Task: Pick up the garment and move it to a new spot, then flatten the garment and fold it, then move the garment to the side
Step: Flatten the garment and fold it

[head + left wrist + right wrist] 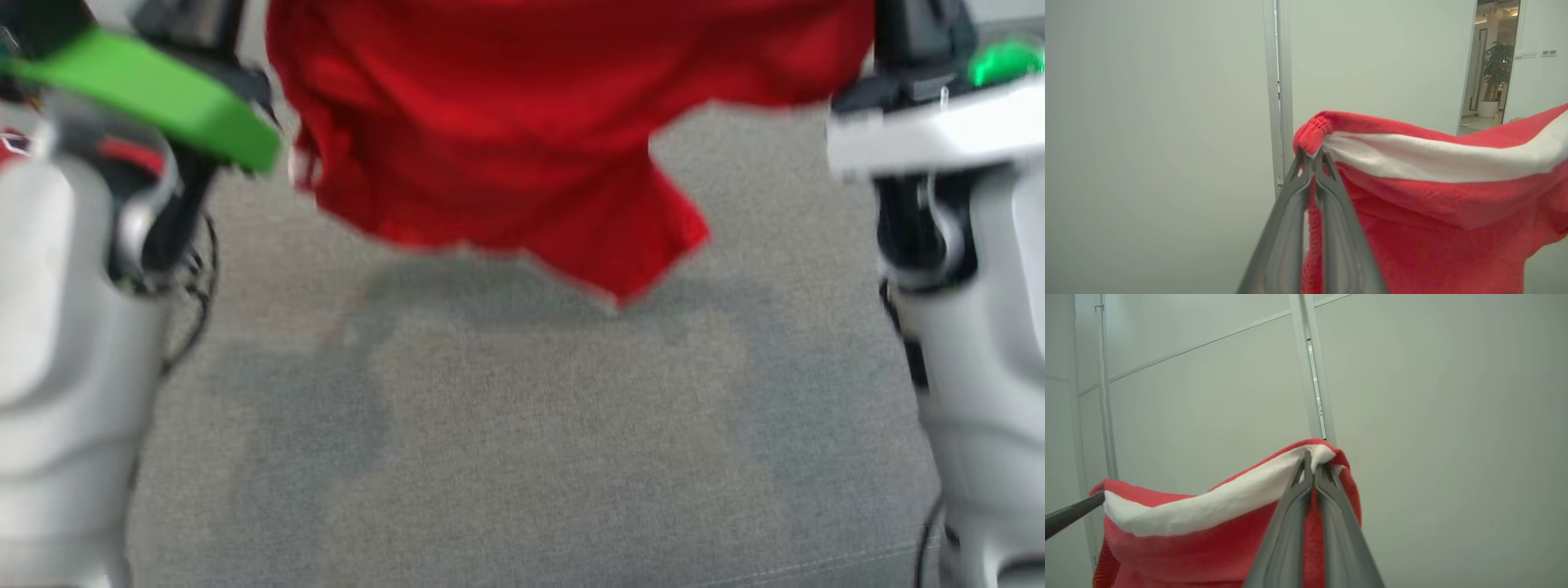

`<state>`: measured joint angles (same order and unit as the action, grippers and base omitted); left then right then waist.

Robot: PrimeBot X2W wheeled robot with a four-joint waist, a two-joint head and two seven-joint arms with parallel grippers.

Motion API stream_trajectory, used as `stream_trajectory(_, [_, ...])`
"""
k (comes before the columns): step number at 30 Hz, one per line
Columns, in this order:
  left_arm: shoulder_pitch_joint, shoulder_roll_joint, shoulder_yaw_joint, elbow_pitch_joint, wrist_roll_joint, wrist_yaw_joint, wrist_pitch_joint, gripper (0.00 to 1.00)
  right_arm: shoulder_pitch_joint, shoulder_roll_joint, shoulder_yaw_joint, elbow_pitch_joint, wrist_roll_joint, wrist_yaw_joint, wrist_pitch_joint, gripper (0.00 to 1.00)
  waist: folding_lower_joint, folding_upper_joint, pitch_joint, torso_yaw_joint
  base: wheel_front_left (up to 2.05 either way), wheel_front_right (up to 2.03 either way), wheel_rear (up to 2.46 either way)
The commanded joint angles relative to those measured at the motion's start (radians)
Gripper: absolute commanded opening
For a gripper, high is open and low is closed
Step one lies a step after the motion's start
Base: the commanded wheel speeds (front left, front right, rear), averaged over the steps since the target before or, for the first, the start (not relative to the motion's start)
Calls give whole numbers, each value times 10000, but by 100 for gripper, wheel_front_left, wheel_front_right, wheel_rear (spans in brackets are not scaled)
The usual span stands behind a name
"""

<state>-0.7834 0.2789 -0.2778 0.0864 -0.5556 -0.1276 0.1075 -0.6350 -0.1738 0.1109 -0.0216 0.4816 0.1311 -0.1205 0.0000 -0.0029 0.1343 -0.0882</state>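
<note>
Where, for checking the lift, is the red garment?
Head view, top centre: red fleece garment hangs above the grey surface, pinched between left gripper and right gripper.

The red fleecy cloth garment (1445, 237) is seen as soft, matt, short-napped fabric. Its white band (1437, 159) is made of the same fuzzy pile, and ribbed stitching is shown along the gathered edge. The long dark grey fingers (1288, 228) of the left gripper (1312, 157) and the right gripper (1314, 461) are finished in smooth plastic with a dull sheen. The flat grey surface (522, 457) is covered in matt, finely textured cloth. The pale forearm shells (65, 327) are moulded smooth and glossy. The pale wall panels (1147, 143) are finished smooth and matt, and are joined by satin, metal-looking strips (1280, 81).
</note>
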Motion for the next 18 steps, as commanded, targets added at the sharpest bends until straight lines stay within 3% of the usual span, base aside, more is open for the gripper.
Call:
stream_trajectory(1, [-1145,244,-8,696,-64,-32,84,0,-1433,149,30,867,-284,-7,-361,0,0,29,1591,-411,0,0,0])
stream_trajectory(5, [-3438,581,20,2361,471,-28,-614,0,-4187,724,-302,2832,-1151,-8,-1202,0,0,29,2451,-790,0,0,0])
stream_trajectory(8, [-4765,778,-527,3613,696,-24,-1689,0,-5596,1140,-468,3904,-1724,-10,-1430,0,0,29,3252,-1037,0,0,0])
stream_trajectory(18, [-4304,1207,-1836,5748,-387,-26,-3205,0,-4197,1212,864,4114,-909,-10,-1446,0,0,29,4623,-1021,0,0,0])
